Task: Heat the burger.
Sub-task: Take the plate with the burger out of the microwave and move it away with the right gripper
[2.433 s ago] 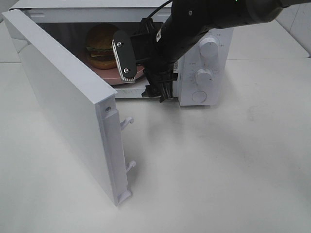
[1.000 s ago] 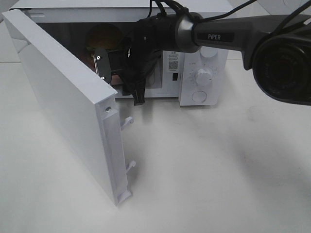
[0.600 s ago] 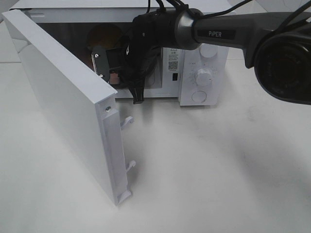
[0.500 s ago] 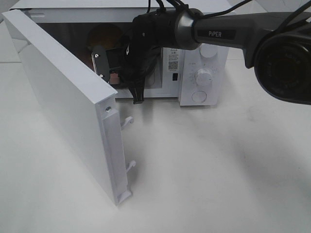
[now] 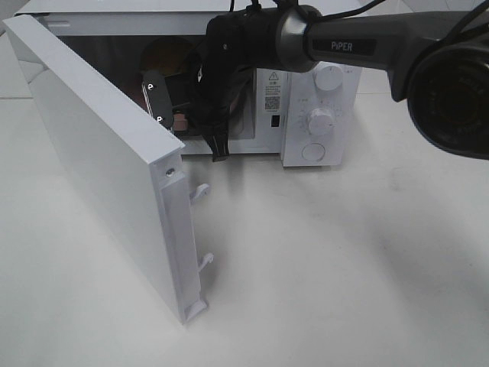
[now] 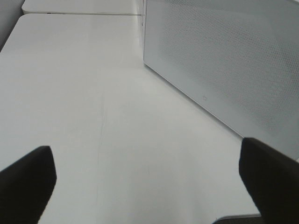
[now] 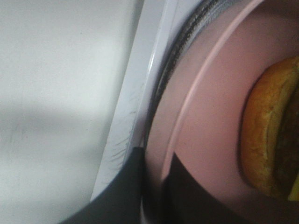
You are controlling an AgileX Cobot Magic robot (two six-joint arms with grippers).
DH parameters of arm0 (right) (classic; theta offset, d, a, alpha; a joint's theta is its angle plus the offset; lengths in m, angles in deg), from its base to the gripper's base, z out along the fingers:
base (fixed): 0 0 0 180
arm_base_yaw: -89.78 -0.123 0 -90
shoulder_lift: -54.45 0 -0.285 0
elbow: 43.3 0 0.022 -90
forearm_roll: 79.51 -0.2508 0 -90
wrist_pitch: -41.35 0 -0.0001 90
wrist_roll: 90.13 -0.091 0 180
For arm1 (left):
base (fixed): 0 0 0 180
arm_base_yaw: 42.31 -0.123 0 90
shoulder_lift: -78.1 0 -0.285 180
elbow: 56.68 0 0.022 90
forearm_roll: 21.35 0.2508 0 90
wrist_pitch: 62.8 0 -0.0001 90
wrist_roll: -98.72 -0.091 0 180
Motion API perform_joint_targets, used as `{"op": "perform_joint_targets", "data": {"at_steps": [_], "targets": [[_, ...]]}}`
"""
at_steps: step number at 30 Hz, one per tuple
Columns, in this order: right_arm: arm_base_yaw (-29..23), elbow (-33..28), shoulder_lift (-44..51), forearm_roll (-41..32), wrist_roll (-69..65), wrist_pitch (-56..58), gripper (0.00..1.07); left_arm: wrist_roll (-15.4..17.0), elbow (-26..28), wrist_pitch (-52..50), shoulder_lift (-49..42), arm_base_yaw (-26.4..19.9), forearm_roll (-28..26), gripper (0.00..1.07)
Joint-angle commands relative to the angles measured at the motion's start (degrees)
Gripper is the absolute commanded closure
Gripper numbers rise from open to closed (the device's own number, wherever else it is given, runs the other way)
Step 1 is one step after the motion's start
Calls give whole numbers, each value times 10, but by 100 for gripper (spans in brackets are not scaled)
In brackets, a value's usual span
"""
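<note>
Microwave: white, at the back of the white desk; cavity facing the viewer, control panel with two knobs and a round button on the right of the high view.
Door: swung wide open to the left of the high view, its latch hooks pointing toward the desk front; the left wrist view shows its perforated outer face.
Burger: inside the cavity, on the pink plate; in the high view only its brown bun top shows, behind the right arm.
Burger orientation: round, so no long axis can be told; in the high view the dome faces up, and the right wrist view shows the golden bun edge-on with dark and green filling at the frame edge.
Plate: flat, round, resting in the cavity over the turntable ring, its rim near the front sill of the cavity.
Right gripper: reaching across the middle into the cavity mouth; jaws closed onto the plate's near rim, one dark finger on each face of it.
Left gripper: over bare desk beside the open door, jaws wide apart, nothing between them.
</note>
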Motion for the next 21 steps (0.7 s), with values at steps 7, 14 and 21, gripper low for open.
{"op": "perform_joint_targets", "data": {"at_steps": [7, 14, 21], "targets": [[-2, -87, 72, -40, 78, -42, 107, 1, -1, -6, -3, -1, -1, 7], [-1, -151, 115, -108, 156, -80, 107, 1, -1, -6, -3, -1, -1, 7], [5, -234, 160, -139, 214, -125, 107, 1, -1, -6, -3, -1, -1, 7]]}}
